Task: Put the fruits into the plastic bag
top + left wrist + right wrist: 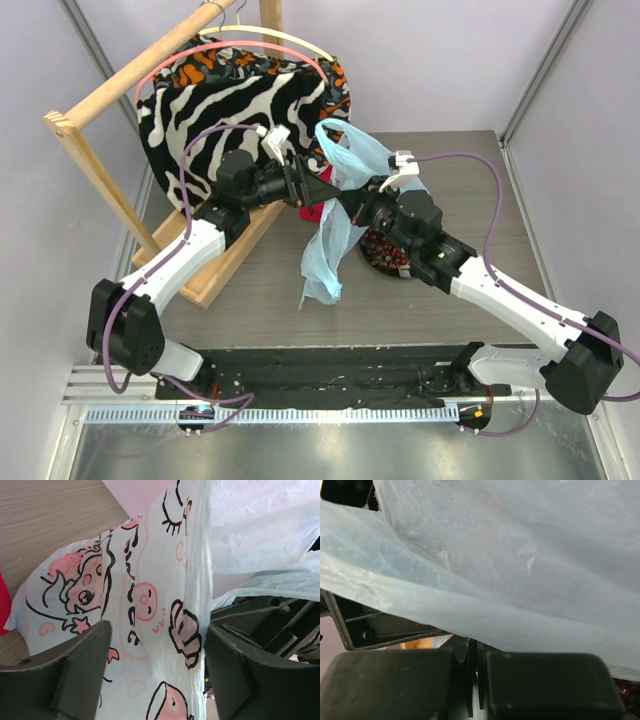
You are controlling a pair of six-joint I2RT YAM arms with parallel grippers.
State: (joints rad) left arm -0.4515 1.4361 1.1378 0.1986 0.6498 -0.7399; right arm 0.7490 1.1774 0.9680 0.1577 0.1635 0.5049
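Plastic bag (325, 255) hangs pinched in the closed right claw (474, 655) — left claw (157, 630) gapes wide around its film.

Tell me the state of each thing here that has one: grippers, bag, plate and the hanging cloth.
left gripper: open, plastic bag between its fingers.
right gripper: shut, apparently pinching the plastic bag.
plastic bag: raised, crumpled, hanging between the grippers.
dark plate: flat on the table, small fruits on it.
zebra-striped fabric: hanging from a hanger.
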